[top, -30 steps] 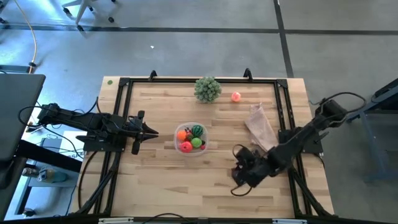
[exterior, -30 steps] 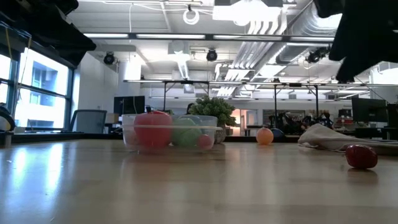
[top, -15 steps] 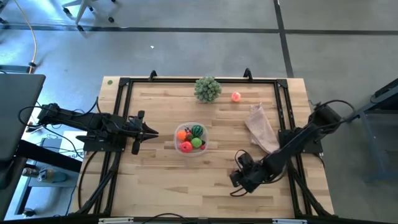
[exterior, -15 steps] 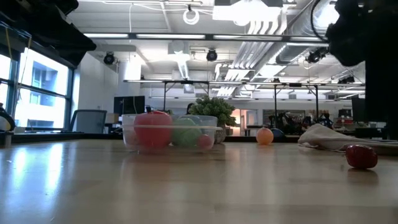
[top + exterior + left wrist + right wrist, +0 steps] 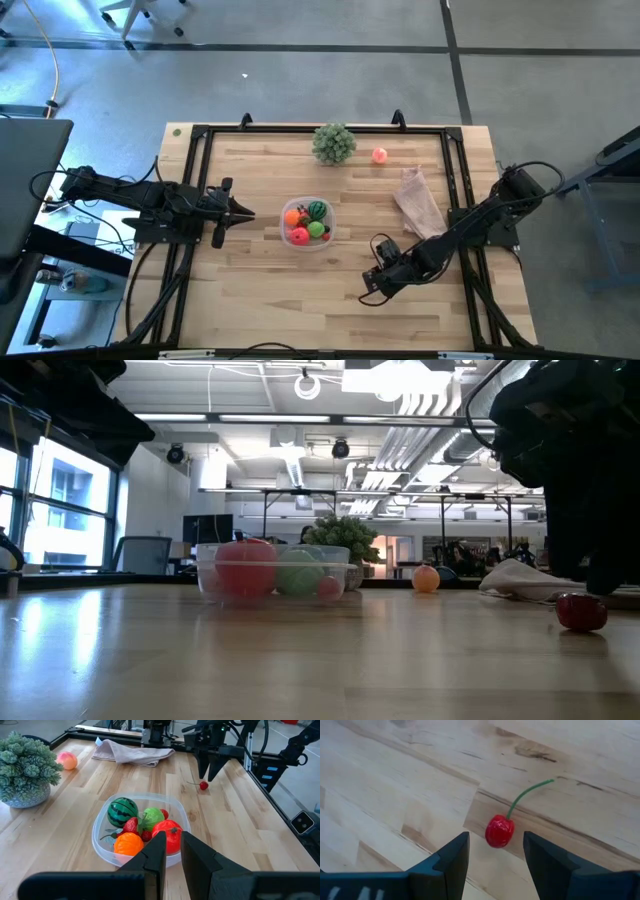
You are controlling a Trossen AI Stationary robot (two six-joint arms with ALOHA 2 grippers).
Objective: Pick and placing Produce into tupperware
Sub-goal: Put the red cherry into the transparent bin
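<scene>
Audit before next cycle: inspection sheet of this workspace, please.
Surface: wooden table, black frame round it.
Job's things: clear tub mid-table holding a striped green ball, orange, red and green pieces; cherry loose on the wood; pink-orange ball near the far edge.
Clutter: bushy green plant ball; pale cloth.
Grippers: right gripper open, straddling the cherry; left gripper beside the tub, fingers narrowly apart, empty.
Cables: bundles along both arms.
Surroundings: grey floor, office behind.

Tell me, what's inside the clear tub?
The tupperware holds a striped watermelon, a green ball, an orange, a red ball and strawberries. Anything underneath is hidden.
</scene>
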